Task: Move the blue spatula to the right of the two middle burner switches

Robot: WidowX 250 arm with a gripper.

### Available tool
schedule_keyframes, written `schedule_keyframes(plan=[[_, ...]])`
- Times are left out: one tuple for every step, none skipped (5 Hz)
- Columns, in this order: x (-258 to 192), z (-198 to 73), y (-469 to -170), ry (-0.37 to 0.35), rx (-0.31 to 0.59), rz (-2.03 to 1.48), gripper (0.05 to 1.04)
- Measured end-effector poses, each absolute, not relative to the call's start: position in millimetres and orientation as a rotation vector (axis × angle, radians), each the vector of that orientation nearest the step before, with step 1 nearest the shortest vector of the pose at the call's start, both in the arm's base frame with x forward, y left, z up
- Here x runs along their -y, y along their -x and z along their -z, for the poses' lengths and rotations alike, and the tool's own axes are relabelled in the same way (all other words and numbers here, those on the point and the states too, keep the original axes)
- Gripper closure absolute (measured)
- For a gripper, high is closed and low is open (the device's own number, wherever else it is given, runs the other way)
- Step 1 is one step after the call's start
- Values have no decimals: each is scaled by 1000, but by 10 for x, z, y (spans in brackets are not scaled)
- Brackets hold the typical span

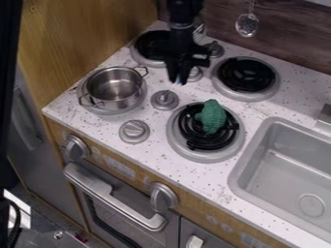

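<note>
One middle burner switch (165,100) is standing near the pincer (178,81), which is nearly closed, so dipping too low is risking a knock.

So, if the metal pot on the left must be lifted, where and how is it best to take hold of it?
I would pinch the rim of the pot on its right-hand side in the picture, coming straight down from above. The pot stands upright and open, its wall looks thin, and this stretch lies between the two small loop handles.
</note>
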State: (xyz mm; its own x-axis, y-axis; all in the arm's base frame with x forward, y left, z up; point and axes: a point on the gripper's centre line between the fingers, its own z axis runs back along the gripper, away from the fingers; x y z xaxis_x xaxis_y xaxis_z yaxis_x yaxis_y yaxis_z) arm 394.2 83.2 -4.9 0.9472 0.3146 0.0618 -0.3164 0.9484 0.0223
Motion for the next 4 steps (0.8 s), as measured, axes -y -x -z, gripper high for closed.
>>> schedule_keyframes(plan=[[-890, 209, -3774, -55, 29, -268, 908], [-906, 244, -3807, -49, 53, -229, 908], [-921, 418, -3735, -57, -10, -217, 878], [-879, 403, -3778, -26, -2, -169, 630]])
